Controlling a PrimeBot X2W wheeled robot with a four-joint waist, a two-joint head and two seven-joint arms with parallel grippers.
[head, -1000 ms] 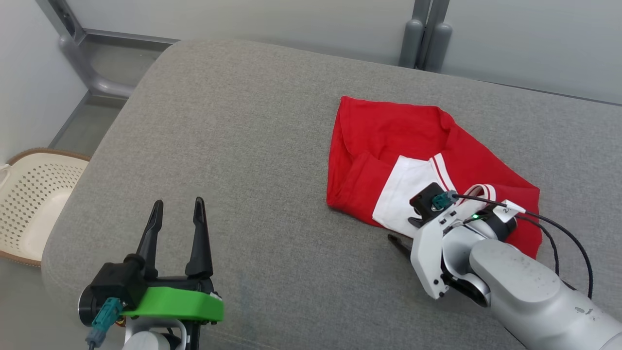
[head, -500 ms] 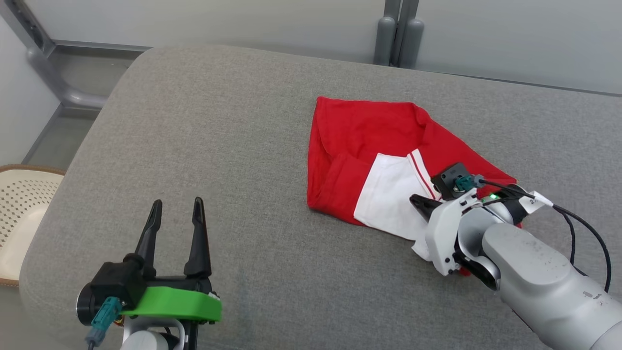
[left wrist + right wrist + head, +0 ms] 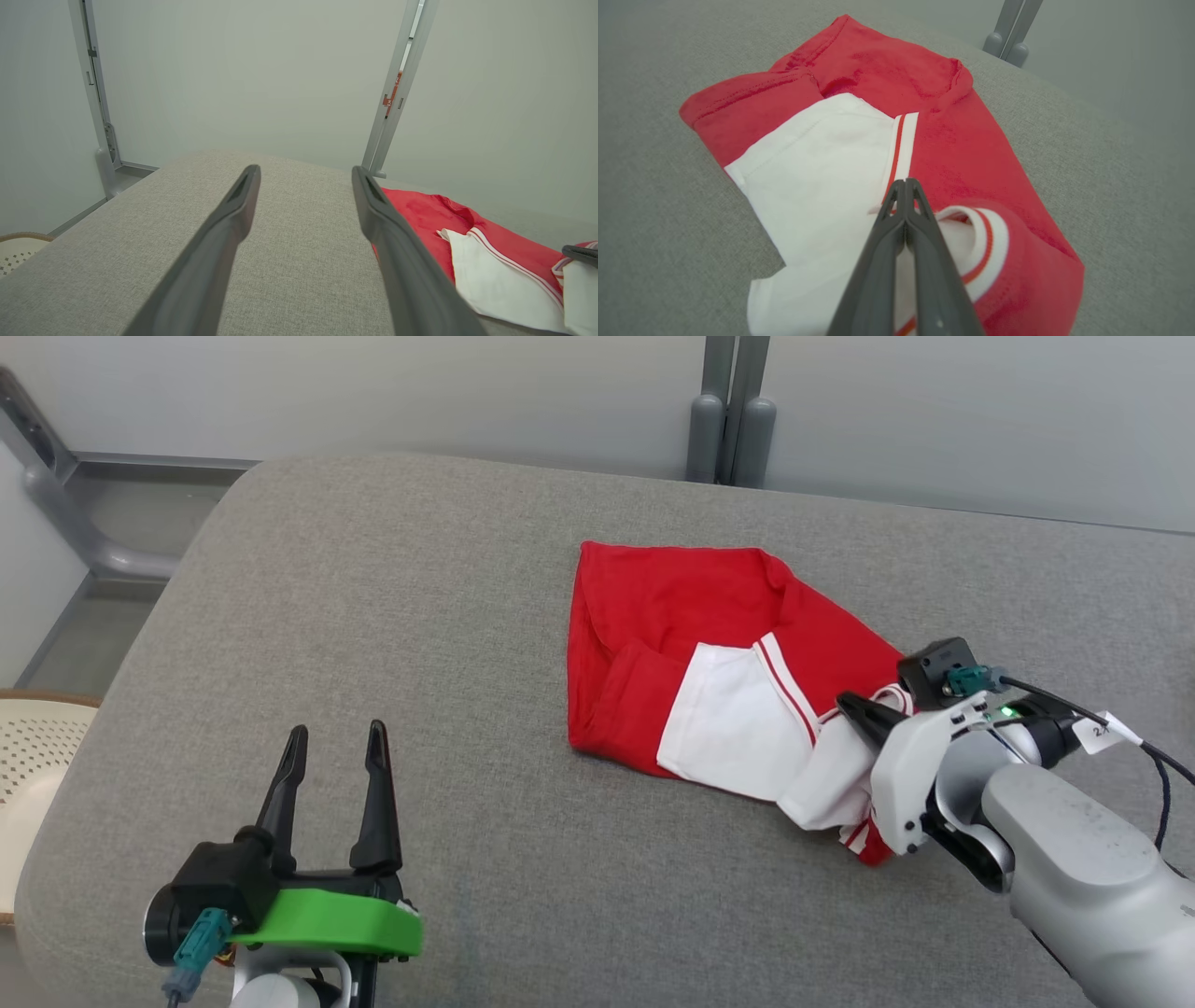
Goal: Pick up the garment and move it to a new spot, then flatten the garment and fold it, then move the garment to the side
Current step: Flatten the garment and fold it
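Right hand (image 3: 851, 707) has gone from spread beside the garment's near edge to closed on it. The near white corner now bunches up toward that hand. The head camera has also swung, so the scene-wide shift is not cloth travel.

Left to right:
- Basket (image 3: 28, 747): pale, perforated, off the desk's left end.
- Left hand (image 3: 336, 733): fingers apart and empty, over bare desk (image 3: 420, 569), well apart from the cloth. Judged: parked clear while one arm does the flattening.
- Garment (image 3: 672, 607): red, folded over itself, lying right of centre on the desk, with the white striped sleeve (image 3: 728, 719) uppermost. No lettering shows in this fold.
- Right hand: fingers pressed together, pinching white cloth beside a curved striped band (image 3: 896, 695).

Judged: an edge grip suits unfolding the shirt where it lies. This is the flattening step, and most of the cloth still rests on the desk.
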